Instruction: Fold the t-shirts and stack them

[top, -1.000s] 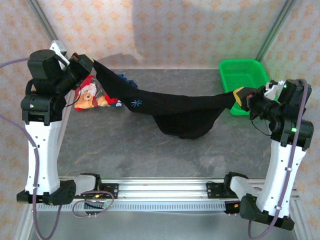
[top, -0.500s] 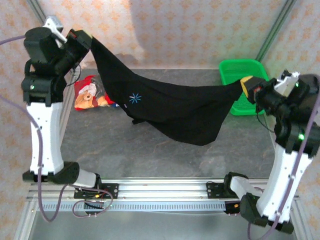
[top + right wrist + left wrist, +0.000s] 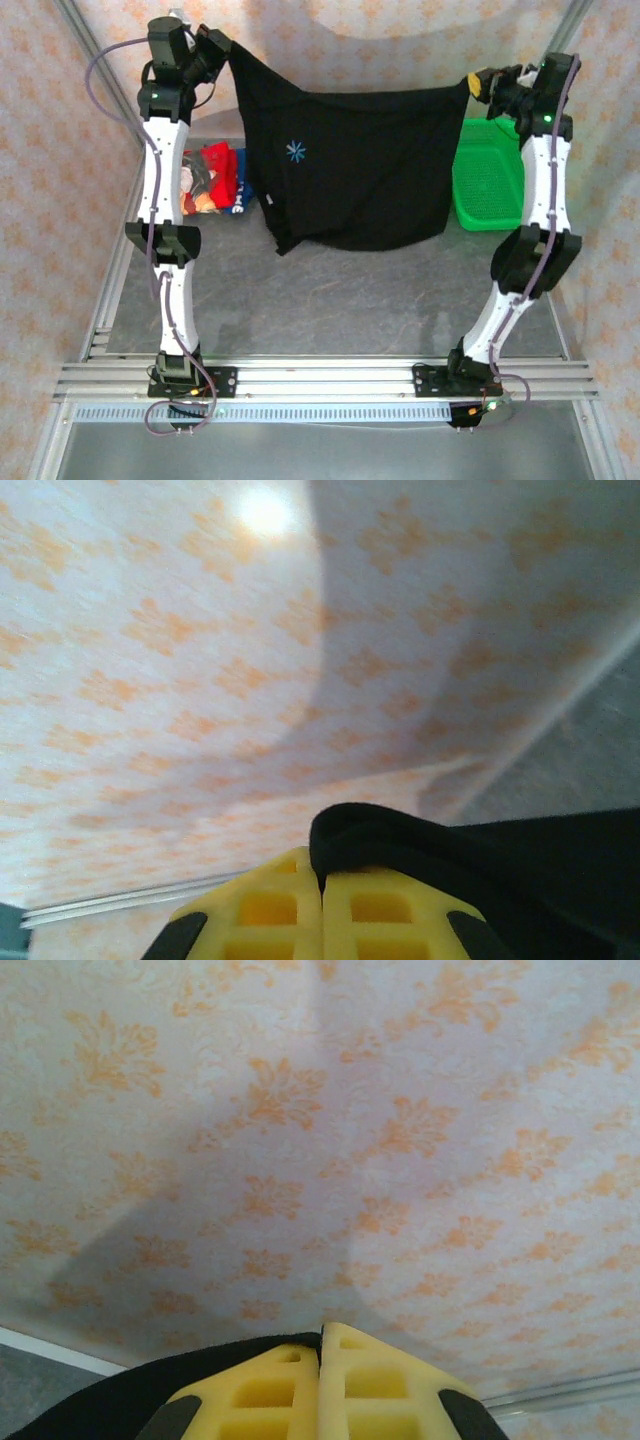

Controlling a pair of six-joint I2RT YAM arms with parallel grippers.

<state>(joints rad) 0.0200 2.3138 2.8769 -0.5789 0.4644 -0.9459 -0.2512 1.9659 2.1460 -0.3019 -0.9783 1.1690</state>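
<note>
Black t-shirt (image 3: 350,165), a second ago sagging just as high over the table (image 3: 330,300), now hangs spread flat high above it, ready for laying out, its top corners pinched in the fully closed left gripper (image 3: 218,45) and right gripper (image 3: 480,82).

Orange-flowered wallpaper (image 3: 400,45) enclosing the cell, grey mottled tabletop (image 3: 330,300) lying below, bright light spot (image 3: 263,510) glaring on the wallpaper

Three t-shirts are in sight: one black t-shirt (image 3: 350,160) between the left gripper (image 3: 218,45) and the right gripper (image 3: 478,82), and one red t-shirt (image 3: 215,175) and one blue t-shirt (image 3: 245,203) below the left gripper. One green basket (image 3: 490,190) sits below the right gripper.
</note>
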